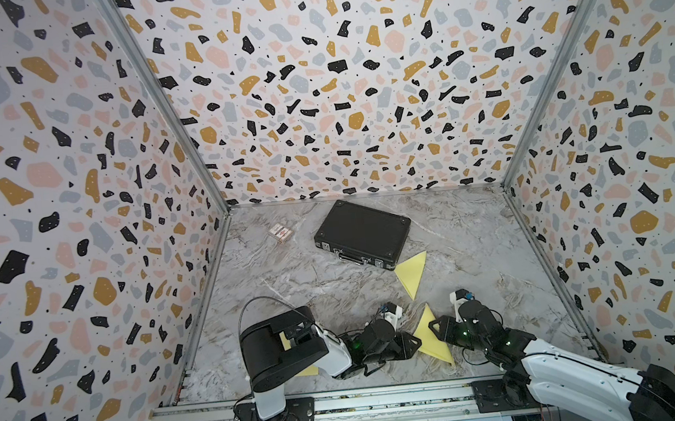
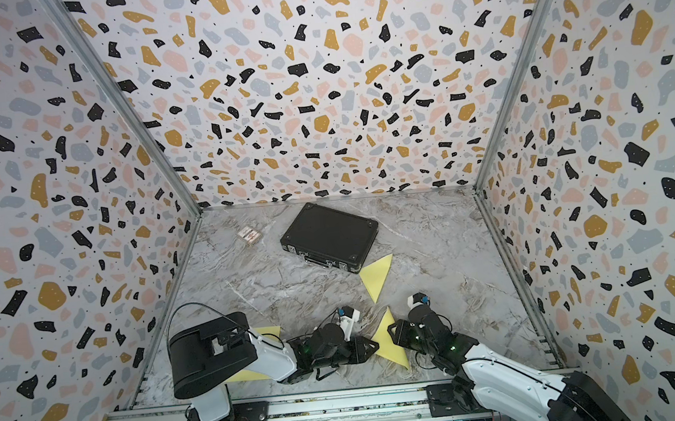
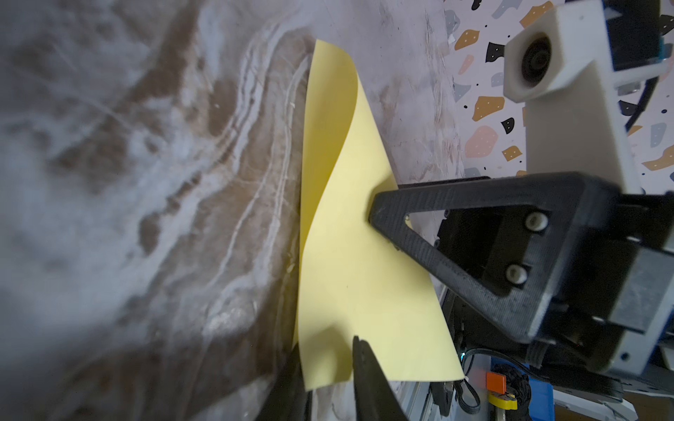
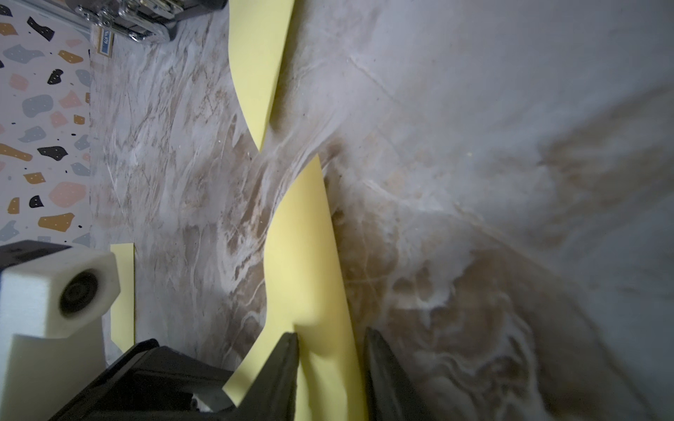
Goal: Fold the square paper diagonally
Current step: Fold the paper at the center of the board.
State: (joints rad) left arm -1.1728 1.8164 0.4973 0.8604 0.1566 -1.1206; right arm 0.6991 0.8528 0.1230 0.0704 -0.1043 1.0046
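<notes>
Left wrist view gives me the paper (image 3: pixel 350 255) close up. It is thin, matte and pale yellow, doubled over into a long triangle, and its upper layer bows off the lower one rather than lying creased flat. In a top view the paper (image 1: pixel 433 347) lies on the marble-patterned table (image 1: pixel 291 274) near the front edge, between my two arms. Its long axis runs roughly front to back, with the sharp tip pointing toward the back wall. The left gripper (image 3: pixel 328 364) has a black finger on either side of one edge, and the right gripper (image 4: pixel 330 350) straddles the opposite side the same way. Whether either is actually pinching the sheet, I cannot tell. A second yellow triangle (image 1: pixel 412 273) lies flat farther back, just beside a hard black case (image 1: pixel 363 234).
</notes>
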